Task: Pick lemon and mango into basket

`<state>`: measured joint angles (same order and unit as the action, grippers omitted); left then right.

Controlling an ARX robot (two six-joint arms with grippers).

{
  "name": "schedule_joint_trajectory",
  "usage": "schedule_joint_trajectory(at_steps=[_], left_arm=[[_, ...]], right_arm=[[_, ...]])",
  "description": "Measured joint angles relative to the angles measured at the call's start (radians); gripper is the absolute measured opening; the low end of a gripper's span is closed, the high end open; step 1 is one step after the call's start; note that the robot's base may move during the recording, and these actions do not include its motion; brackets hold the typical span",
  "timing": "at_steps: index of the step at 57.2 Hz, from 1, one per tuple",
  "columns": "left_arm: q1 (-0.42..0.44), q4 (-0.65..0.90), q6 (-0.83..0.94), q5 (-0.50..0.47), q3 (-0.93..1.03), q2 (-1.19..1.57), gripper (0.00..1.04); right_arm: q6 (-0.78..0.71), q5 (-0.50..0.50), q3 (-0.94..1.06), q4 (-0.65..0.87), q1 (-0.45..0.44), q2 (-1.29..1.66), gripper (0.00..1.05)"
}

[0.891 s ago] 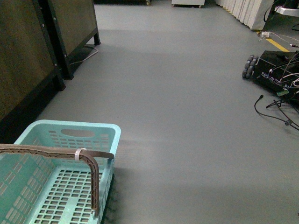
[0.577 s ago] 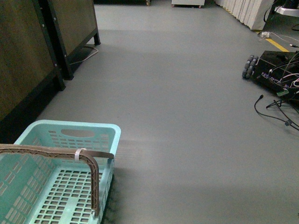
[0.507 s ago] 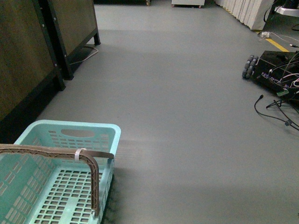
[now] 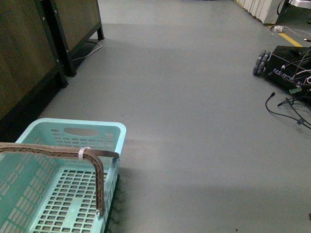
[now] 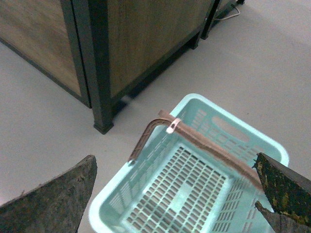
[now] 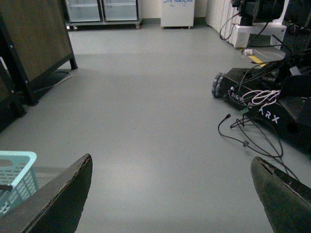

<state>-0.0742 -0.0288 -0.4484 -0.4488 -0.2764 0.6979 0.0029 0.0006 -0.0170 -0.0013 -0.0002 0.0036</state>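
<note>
**Basket on the floor, both pincers spread**

Surroundings: a wood-panelled cabinet [image 4: 24, 53] on a black frame stands to the left of the grey floor [image 4: 184, 121], just beyond the basket [image 4: 73, 124]. A black wheeled base [image 4: 289, 63] sits far to the right, with loose cables [image 4: 286, 109] trailing in front of it. The pale units [image 6: 177, 12] at the far end of the room appear to be cabinets; the detail is too small to confirm.

Task item: the turquoise basket rests on the floor at the robot's near left. Its brown-grey handles [image 4: 53, 149] are raised over the opening and bound with a white zip tie [image 4: 83, 153].

Arm pose: the left pincer [image 5: 175, 165] hangs above the basket, facing down, with its jaws set wide apart and gripping nothing. The right pincer [image 6: 170, 162] is held over open floor, facing forward, jaws likewise wide and unloaded.
</note>
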Motion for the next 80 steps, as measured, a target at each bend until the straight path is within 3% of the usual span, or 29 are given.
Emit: schedule_joint_trajectory(at_steps=[9, 17, 30, 47, 57, 80], left_arm=[[0.008, 0.179, -0.159, 0.113, -0.097, 0.333, 0.98], [-0.029, 0.245, -0.304, 0.143, -0.188, 0.586, 0.98], [-0.109, 0.289, -0.524, 0.149, -0.277, 0.838, 0.98], [-0.217, 0.348, -0.792, 0.050, -0.327, 1.019, 0.98], [-0.197, 0.354, -0.876, 0.031, -0.368, 1.086, 0.98], [-0.099, 0.381, -0.878, 0.116, -0.500, 1.299, 0.98]], right_arm=[[0.000, 0.000, 0.000, 0.000, 0.000, 0.000, 0.96], [0.000, 0.000, 0.000, 0.000, 0.000, 0.000, 0.96], [0.000, 0.000, 0.000, 0.000, 0.000, 0.000, 0.96], [0.000, 0.000, 0.000, 0.000, 0.000, 0.000, 0.96], [0.000, 0.000, 0.000, 0.000, 0.000, 0.000, 0.96], [0.000, 0.000, 0.000, 0.000, 0.000, 0.000, 0.96]])
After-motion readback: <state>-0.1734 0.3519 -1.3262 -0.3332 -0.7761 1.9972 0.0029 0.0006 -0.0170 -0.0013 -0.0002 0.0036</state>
